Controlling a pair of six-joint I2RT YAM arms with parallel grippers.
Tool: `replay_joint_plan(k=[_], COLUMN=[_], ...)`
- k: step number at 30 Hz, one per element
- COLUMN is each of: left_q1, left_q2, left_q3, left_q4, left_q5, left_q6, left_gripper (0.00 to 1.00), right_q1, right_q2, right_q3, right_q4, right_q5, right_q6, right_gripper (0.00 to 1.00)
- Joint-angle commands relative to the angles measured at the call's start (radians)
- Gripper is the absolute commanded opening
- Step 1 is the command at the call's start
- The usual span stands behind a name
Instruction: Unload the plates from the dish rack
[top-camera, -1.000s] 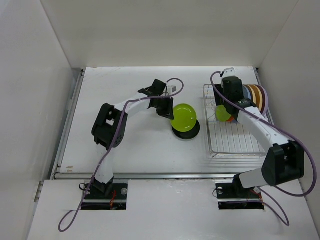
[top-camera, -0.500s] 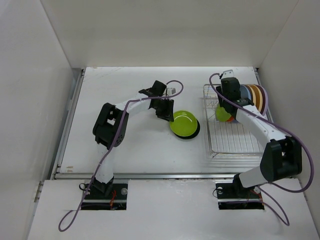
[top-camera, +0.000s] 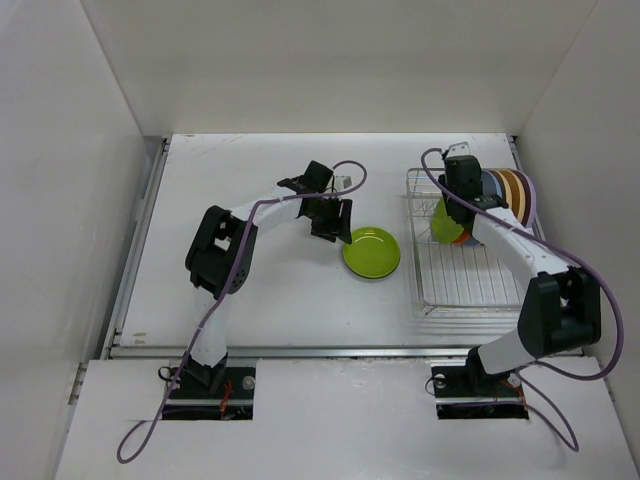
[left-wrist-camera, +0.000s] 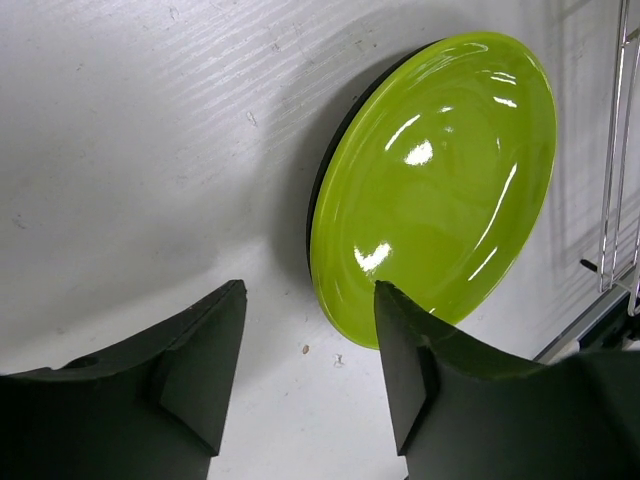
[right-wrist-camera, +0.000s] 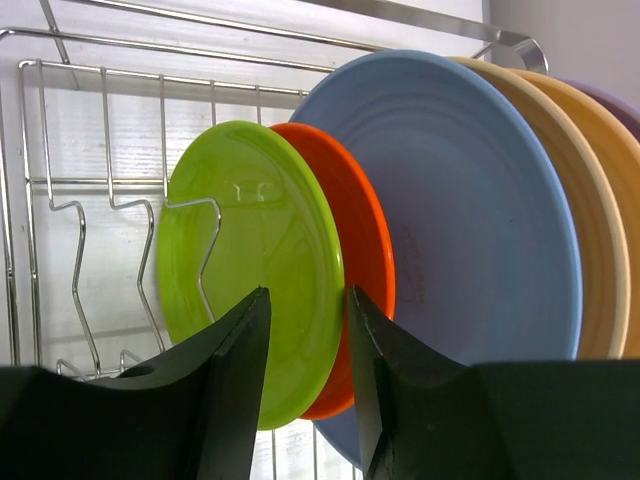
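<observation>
While the left gripper gapes empty by the flat lime plate beside the dish rack, the right gripper narrowly straddles a racked lime plate.

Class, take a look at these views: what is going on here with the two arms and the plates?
Plates are being unloaded from the dish rack. A large lime green plate lies flat on the table atop a dark plate, the left gripper open and empty beside it. The right gripper, open, is lined up on the rim of the small lime green plate standing in the rack, with an orange plate and a light blue plate behind it.
</observation>
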Motion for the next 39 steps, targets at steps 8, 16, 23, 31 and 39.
replay_joint_plan(k=[8,16,23,31,39], left_q1=[-0.006,-0.006,-0.006,-0.006,-0.006], left_q2=[-0.079,-0.090,-0.099,-0.110,-0.243], left_q3=[0.031,0.031,0.031,0.031,-0.033], left_q4=[-0.010,-0.010,-0.010,-0.010,0.128], left_q5=[0.011,0.002,0.002,0.022,0.210], left_q6=[0.005,0.005,0.005,0.015,0.045], left_gripper=[0.65,0.68,0.69,0.74,0.76], right_q1=[-0.007,-0.016,-0.016,-0.016,-0.016], right_q2=[0.041,0.021,-0.074,-0.272,-0.418], right_q3=[0.053,0.053,0.053,-0.006,-0.047], right_q4=[-0.020,-0.020,0.046,0.184,0.186], right_q5=[0.010,0.029,0.101,0.139,-0.167], right_q6=[-0.002,-0.002,-0.020,-0.029,0.047], right_gripper=[0.33,0.02,0.00,0.00,0.00])
